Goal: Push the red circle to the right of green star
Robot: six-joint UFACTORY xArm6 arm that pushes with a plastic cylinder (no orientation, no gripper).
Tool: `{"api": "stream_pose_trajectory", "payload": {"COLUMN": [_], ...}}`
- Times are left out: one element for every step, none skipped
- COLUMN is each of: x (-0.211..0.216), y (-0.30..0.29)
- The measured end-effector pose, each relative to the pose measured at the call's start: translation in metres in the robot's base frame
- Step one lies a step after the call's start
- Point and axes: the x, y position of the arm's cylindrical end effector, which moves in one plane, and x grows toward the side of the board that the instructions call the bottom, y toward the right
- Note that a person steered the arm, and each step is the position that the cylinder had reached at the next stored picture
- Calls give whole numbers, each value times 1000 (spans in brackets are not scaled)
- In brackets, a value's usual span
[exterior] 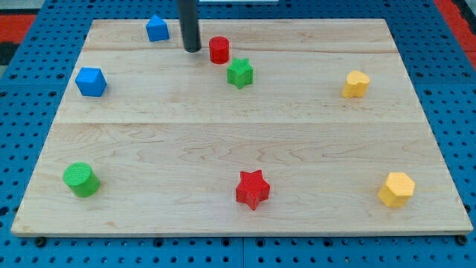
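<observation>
Inventory of the board, taken from the view's left to its right, each place given against the green star (239, 73).

Green cylinder (80, 179): far to the star's left and well toward the view's bottom. Blue cube (91, 81): well to its left, about level. Blue block of house-like shape (157, 28): up and to its left, near the wooden board's (223, 134) top edge.

My tip (193, 50): up and left of the star, just beside the red circle on that circle's left; whether it touches I cannot tell. I carry no jaws, only the rod, so nothing is clamped.

Red circle (219, 50): the task's piece, close to the star, above it and slightly left, the two nearly touching. It is not yet on the star's right side. Judgement: task barely begun; the circle has to travel rightward past the star's top and then down to its level.

Red star (252, 189): well below the green star. Yellow heart-like block (356, 84): well to its right, about level. Yellow hexagon (396, 189): far right and low.
</observation>
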Motion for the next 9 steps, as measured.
{"api": "stream_pose_trajectory", "payload": {"x": [8,22,23,1,-14,-14,6,28,22], "y": [43,73,73,73,77,104,105,97,89]}}
